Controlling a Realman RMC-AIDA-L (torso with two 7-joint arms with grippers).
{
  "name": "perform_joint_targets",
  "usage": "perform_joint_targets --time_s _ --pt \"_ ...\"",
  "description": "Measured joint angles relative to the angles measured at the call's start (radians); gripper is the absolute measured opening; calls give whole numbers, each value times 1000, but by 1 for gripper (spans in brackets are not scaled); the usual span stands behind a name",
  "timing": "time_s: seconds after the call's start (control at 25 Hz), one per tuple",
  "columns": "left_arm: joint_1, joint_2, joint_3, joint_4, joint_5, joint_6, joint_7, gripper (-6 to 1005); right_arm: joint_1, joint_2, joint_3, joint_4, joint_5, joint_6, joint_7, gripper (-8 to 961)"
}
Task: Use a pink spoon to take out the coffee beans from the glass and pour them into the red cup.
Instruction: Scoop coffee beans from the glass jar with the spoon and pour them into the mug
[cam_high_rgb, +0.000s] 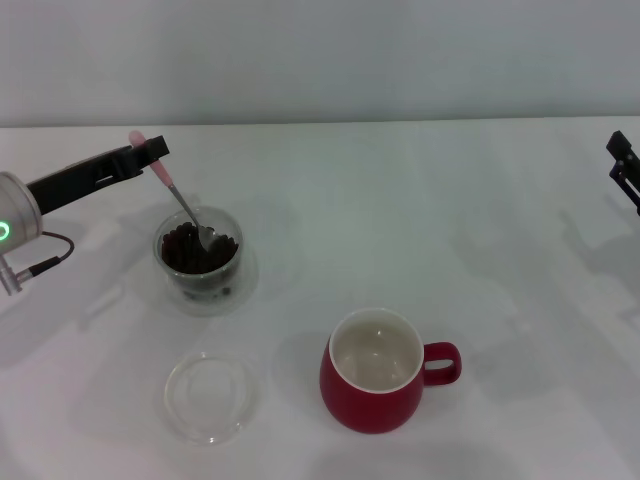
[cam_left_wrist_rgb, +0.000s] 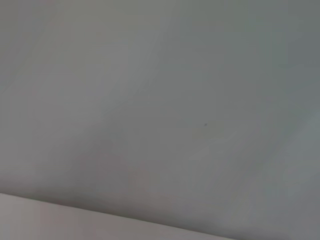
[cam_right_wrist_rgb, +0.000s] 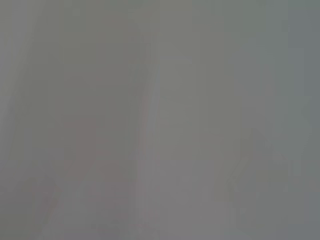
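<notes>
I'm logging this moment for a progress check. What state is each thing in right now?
Slim pale pink-handled spoon: tilted, bowl down among the beans.
Dark brown coffee beans: all in the glass.
Small clear double-walled glass: upright, holding beans.
Glossy red ceramic mug: upright, empty.
Flat clear glass dish: empty.
Left gripper: shut on the spoon handle.
Right gripper: parked at the table's right edge.

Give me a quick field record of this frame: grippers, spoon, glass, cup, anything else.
left gripper: shut on the pink spoon, holding its handle end
spoon bowl: down in the glass, among the coffee beans
red cup: upright, inside looks empty, handle toward robot's right
right gripper: at the table's right edge, idle
clear dish: flat, in front of the glass
</notes>
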Motion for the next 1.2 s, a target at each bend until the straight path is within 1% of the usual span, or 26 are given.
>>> perform_joint_targets --time_s 0.24,0.44,0.96,1.2 --pt "12 -5 4 -10 -28 -5 -15 130 -3 0 8 1 1 2 0 731" --pt "35 -6 2 -33 -48 -7 -26 130 -1 0 8 -3 0 0 0 731" --pt "128 -6 3 -111 -190 -43 -26 130 7 0 4 -8 -10 0 0 731" --pt "174 -5 0 -118 -251 -80 -33 130 5 0 1 -8 -10 -2 0 731"
